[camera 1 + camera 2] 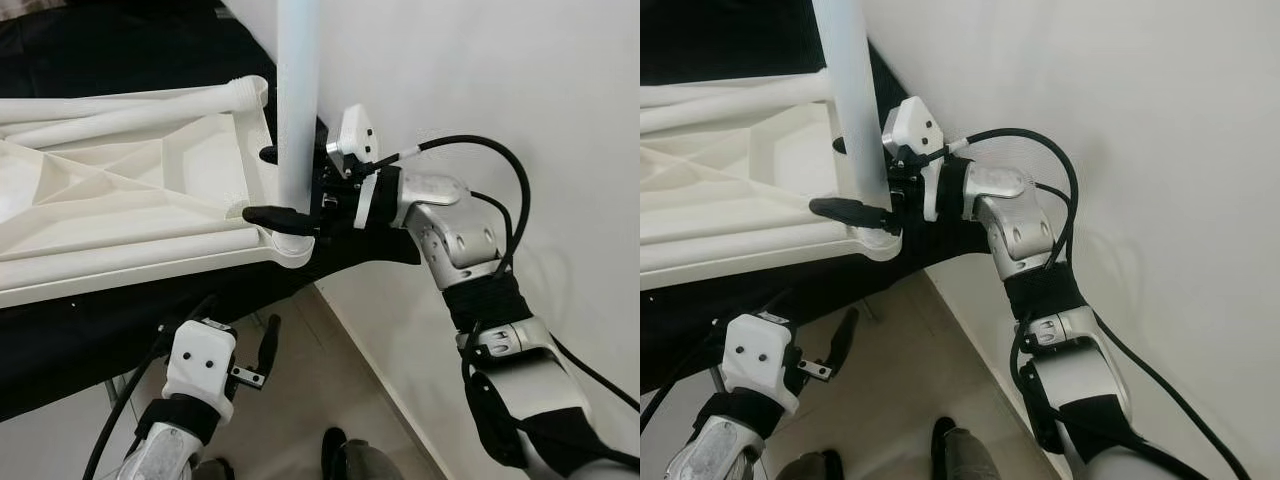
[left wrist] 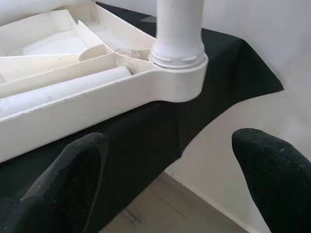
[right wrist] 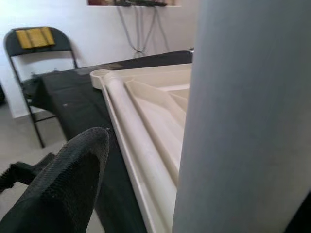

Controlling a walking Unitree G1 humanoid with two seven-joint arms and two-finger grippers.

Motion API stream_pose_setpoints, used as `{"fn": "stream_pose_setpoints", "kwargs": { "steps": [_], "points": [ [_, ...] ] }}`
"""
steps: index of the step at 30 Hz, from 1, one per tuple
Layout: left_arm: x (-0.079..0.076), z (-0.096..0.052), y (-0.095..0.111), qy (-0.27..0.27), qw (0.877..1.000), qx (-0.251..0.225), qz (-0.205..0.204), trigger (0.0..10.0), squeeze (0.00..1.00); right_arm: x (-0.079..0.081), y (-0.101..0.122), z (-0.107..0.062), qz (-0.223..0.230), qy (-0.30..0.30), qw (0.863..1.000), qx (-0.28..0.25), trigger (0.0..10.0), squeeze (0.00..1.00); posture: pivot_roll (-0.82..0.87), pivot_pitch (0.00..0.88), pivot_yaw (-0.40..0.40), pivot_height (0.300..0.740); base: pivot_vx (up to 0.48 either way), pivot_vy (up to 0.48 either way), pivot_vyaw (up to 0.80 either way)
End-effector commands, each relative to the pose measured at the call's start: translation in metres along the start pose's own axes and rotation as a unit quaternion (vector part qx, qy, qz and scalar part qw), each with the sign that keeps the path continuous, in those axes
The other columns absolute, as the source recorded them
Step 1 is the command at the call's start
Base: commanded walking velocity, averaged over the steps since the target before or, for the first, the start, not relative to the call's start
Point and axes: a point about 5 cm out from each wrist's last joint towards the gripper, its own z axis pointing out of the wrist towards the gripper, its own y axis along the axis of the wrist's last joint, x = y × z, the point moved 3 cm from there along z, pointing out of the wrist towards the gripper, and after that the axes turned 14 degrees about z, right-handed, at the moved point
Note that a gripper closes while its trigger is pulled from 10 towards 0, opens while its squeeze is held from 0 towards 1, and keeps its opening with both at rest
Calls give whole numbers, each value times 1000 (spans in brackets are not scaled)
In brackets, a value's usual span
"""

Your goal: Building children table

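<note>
Risk: we judge the table leg (image 1: pixel 297 100) could tilt or bind in its corner socket (image 1: pixel 290 245) if pressed off-axis, since it stands upright and our gripper is low on the shaft.
Second risk: the tabletop (image 1: pixel 120 200) reaches the corner of the black-draped surface (image 2: pixel 160 141); a hard push might slide it off.
Right gripper (image 1: pixel 290 195): fingers open around the leg just above the socket.
Left gripper (image 2: pixel 170 179): fingers spread, holding nothing, below the draped edge.
Appearance: white plastic, upside down, ribbed underside showing; loose legs (image 1: pixel 120 120) lie in its channels.
Location: on the draped surface, beside the wall.

Upturned tabletop (image 1: pixel 120 200) on black-draped table (image 1: pixel 100 340)
</note>
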Motion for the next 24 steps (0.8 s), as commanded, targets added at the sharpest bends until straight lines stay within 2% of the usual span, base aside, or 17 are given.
{"fn": "stream_pose_setpoints", "kwargs": {
  "steps": [1, 3, 4, 5, 6, 7, 8, 9, 10, 18, 20, 21, 22, 23, 24],
  "points": [
    [-2, -5, -1, -4, 1000, 11, -1, 10000, 0, 2, 1, 2, 10, 26, 1000, -6, 10000, 0, 117, 303, -81, 740, 0, 0, 0],
    [-2, -6, -1, -5, 1000, 12, -1, 10000, 0, 2, 2, 0, 21, 42, 999, -8, 10000, 0, 118, 304, -81, 740, 0, 0, 0],
    [-2, -7, -1, -6, 1000, 13, -1, 10000, 0, 2, 3, -1, 28, 53, 998, -9, 8980, 0, 120, 307, -81, 740, 0, 0, 0],
    [-2, -7, -1, -6, 1000, 13, -1, 10000, 0, 2, 3, -1, 28, 53, 998, -9, 8980, 0, 120, 307, -81, 740, 0, 0, 0],
    [-2, -8, -1, -6, 1000, 14, -2, 10000, 0, 3, 2, -3, 34, 67, 997, -8, 6078, 0, 120, 311, -80, 740, 0, 0, 0],
    [-2, -8, -1, -6, 1000, 14, -2, 10000, 0, 3, 2, -3, 34, 67, 997, -8, 6078, 0, 120, 311, -80, 740, 0, 0, 0],
    [-2, -9, -1, -7, 1000, 14, -2, 10000, 0, 2, 1, -6, 36, 82, 996, -3, 1961, 0, 121, 311, -78, 740, 0, 0, 0],
    [-2, -9, -1, -7, 1000, 14, -2, 10000, 0, 2, 1, -6, 36, 82, 996, -3, 1961, 0, 121, 311, -78, 740, 0, 0, 0],
    [-2, -10, 0, -7, 1000, 15, -2, 10000, 0, 1, 1, -8, 35, 94, 995, 4, 0, 0, 122, 318, -79, 740, 0, 0, 0],
    [-1, -10, 0, -7, 1000, 18, -2, 10000, 0, -1, -7, -14, 31, 102, 994, 28, 0, 0, 111, 313, -74, 740, 0, 0, 0],
    [-1, -9, -1, -8, 1000, 18, -2, 10000, 0, -5, -15, -15, 20, 66, 997, 36, 0, 0, 104, 312, -77, 740, 0, 0, 0],
    [-1, -9, -1, -8, 1000, 18, -2, 10000, 0, -5, -15, -15, 20, 66, 997, 36, 0, 0, 104, 312, -77, 740, 0, 0, 0],
    [-1, -9, -1, -7, 1000, 18, -2, 10000, 0, -6, -20, -13, 18, 26, 999, 31, 0, 0, 101, 312, -77, 740, 0, 0, 0],
    [-2, -8, -1, -7, 1000, 18, -2, 10000, 0, -10, -28, -8, 32, -39, 999, 16, 0, 0, 91, 302, -83, 740, 0, 0, 0],
    [-2, -8, -1, -7, 1000, 18, -2, 10000, 0, -10, -28, -8, 32, -39, 999, 16, 0, 0, 91, 302, -83, 740, 0, 0, 0]
  ]
}}
